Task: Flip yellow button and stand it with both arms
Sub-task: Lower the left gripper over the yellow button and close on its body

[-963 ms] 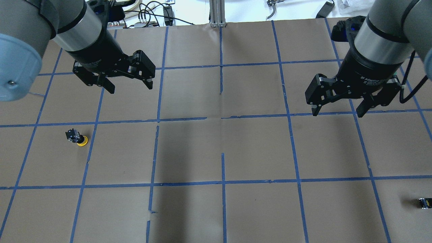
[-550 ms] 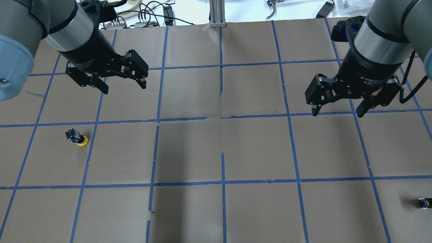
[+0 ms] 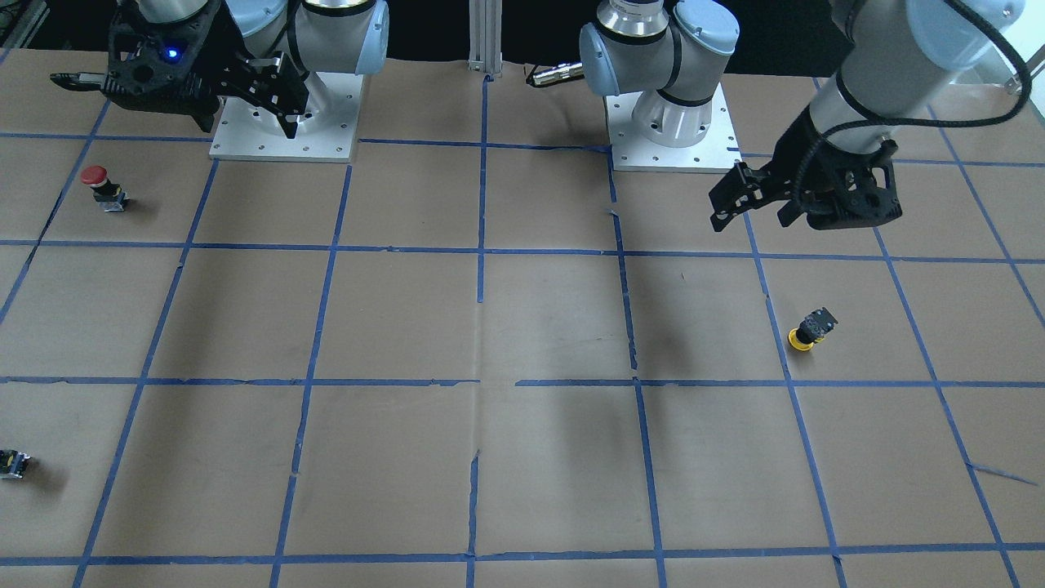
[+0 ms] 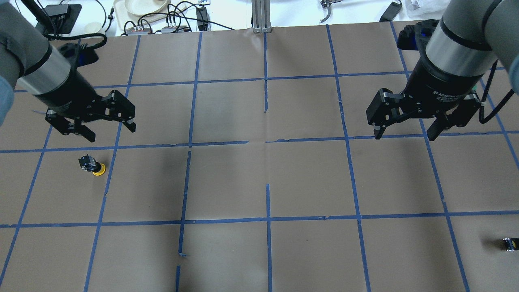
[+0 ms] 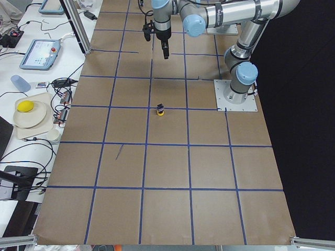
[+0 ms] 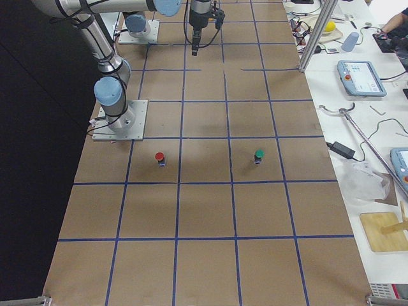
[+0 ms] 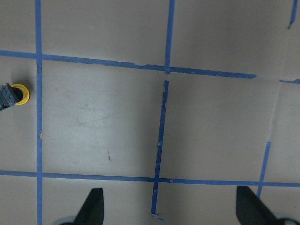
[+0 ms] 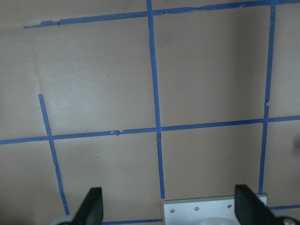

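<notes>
The yellow button (image 4: 93, 165) stands upside down on its yellow cap, grey-black base up, at the left of the brown paper table; it also shows in the front view (image 3: 808, 329), the left side view (image 5: 161, 109) and at the left edge of the left wrist view (image 7: 14, 93). My left gripper (image 4: 111, 134) is open and empty, above the table, just beyond the button and slightly to its right. It also shows in the front view (image 3: 751, 219). My right gripper (image 4: 404, 136) is open and empty, far off on the right.
A red-capped button (image 3: 102, 186) stands near the right arm's base plate (image 3: 245, 151). A green-capped button (image 6: 259, 155) stands well beyond it. The red-capped button's black-grey base with a yellow mark (image 4: 510, 243) shows at the near right edge. Cables and devices lie beyond the far edge.
My left gripper has moved left and nearer in the overhead view, closer to the yellow button. It stays open. The right gripper and the button have not moved.
</notes>
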`<state>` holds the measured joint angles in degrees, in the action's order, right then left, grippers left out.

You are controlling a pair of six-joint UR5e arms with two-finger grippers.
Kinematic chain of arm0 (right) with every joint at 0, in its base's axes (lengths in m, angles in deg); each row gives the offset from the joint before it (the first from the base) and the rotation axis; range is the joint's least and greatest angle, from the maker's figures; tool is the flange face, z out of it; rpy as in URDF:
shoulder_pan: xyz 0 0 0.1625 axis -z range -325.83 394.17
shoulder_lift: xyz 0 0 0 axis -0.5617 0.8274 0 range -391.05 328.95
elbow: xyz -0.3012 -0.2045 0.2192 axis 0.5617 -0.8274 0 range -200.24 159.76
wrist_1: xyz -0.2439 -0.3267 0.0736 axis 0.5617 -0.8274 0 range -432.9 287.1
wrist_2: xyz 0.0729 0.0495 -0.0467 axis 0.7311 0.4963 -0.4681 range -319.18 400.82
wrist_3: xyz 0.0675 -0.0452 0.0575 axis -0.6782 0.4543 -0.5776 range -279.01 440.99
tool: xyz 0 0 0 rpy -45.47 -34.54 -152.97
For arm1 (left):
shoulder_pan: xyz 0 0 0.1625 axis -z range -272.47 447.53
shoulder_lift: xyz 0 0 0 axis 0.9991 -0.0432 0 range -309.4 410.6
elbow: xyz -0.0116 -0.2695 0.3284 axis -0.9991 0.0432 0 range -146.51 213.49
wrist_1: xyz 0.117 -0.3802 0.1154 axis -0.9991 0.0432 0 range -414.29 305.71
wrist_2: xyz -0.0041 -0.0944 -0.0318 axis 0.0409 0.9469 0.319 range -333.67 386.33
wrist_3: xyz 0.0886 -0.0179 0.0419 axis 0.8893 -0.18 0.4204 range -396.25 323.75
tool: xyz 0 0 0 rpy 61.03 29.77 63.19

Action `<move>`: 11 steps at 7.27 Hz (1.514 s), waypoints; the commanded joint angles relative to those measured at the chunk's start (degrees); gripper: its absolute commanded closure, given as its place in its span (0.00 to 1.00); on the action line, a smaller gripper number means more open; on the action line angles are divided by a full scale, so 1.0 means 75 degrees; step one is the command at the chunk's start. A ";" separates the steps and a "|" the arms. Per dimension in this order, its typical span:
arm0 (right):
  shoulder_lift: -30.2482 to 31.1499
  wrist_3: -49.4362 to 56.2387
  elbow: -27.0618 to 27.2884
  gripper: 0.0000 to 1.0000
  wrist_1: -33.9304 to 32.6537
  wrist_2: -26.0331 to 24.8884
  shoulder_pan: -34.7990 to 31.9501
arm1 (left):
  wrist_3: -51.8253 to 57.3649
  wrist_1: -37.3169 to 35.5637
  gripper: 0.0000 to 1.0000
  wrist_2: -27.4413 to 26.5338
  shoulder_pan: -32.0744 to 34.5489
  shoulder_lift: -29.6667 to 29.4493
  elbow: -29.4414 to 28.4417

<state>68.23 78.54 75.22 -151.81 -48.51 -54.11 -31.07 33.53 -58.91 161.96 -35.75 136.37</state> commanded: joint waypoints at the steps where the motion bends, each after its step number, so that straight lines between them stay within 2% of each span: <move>1: -0.0007 -0.0001 -0.0002 0.00 -0.0014 -0.0042 0.0005 | 0.0667 -0.1027 0.00 -0.0455 -0.0970 -0.0599 0.0671; 2: 0.0017 -0.0047 0.0009 0.00 -0.0014 0.0004 -0.0006 | 0.0878 -0.1498 0.02 -0.1028 -0.1122 -0.1091 0.0754; 4: -0.0007 -0.0071 -0.0014 0.00 -0.0026 0.0016 -0.0006 | 0.1310 -0.1970 0.02 -0.1068 -0.1509 -0.1622 0.0802; 5: 0.0005 -0.0071 -0.0049 0.00 -0.0014 0.0016 -0.0006 | 0.1673 -0.2540 0.06 -0.1103 -0.1673 -0.1914 0.0883; 6: 0.0040 -0.0071 -0.0037 0.00 -0.0002 0.0028 -0.0006 | 0.1654 -0.2963 0.07 -0.1440 -0.1744 -0.2311 0.0896; 7: 0.0063 -0.0083 -0.0072 0.00 -0.0002 0.0016 -0.0018 | 0.1642 -0.2990 0.07 -0.1513 -0.1733 -0.2396 0.0908; 8: 0.0052 -0.0060 -0.0014 0.00 0.0079 -0.0007 -0.0018 | 0.1630 -0.3002 0.12 -0.1514 -0.1733 -0.2478 0.0919; 11: 0.0052 0.0011 0.0161 0.00 -0.0013 0.0028 0.0005 | 0.1618 -0.3002 0.41 -0.1467 -0.1733 -0.2561 0.0919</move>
<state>68.72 78.58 75.74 -151.38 -48.44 -54.15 -18.92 11.05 -70.01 148.97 -54.72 143.26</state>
